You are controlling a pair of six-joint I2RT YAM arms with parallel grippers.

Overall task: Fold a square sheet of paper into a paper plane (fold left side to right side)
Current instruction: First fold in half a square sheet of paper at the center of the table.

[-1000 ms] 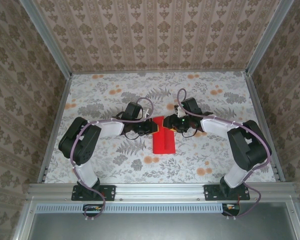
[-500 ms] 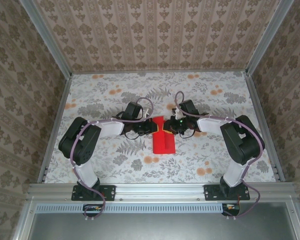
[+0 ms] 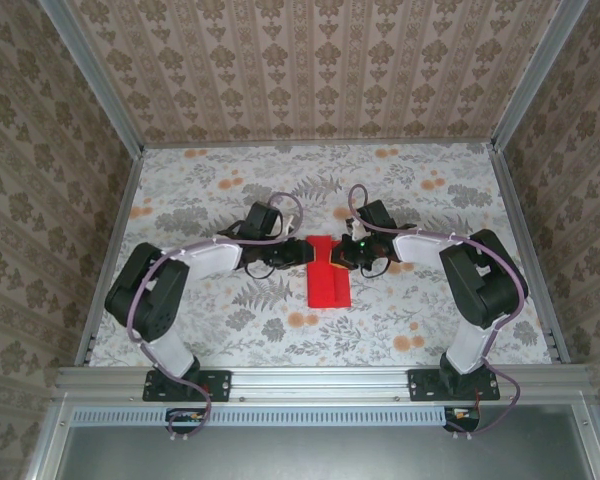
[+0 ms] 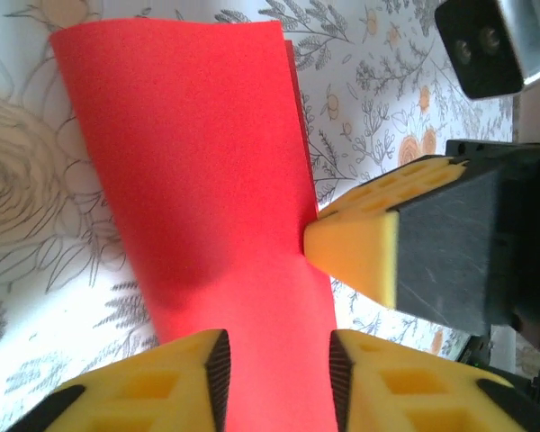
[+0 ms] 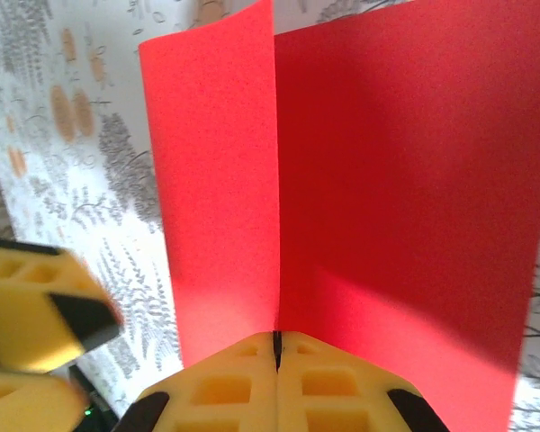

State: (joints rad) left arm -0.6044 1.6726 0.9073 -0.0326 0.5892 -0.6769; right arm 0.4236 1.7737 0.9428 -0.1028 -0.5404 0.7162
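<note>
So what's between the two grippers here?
The square sheet of paper: in the top external view its far end lies between the left gripper and the right gripper, whose jaws are shut on a raised fold.

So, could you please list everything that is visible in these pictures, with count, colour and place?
square sheet of paper: one, bright red, middle of the table, folded lengthwise, one flap raised.
tablecloth: one, white with grey leaves and orange flowers, covering the table.
walls: three, beige patterned, at the left, far and right sides.
metal rail: one, silver, near edge, under the arm bases.
left arm: one, black and white with a purple cable, left of the paper.
right arm: one, same colours, right of the paper.
left gripper: one, yellow fingers, open over the paper.
right gripper: one, yellow fingers, shut on the raised flap.
</note>
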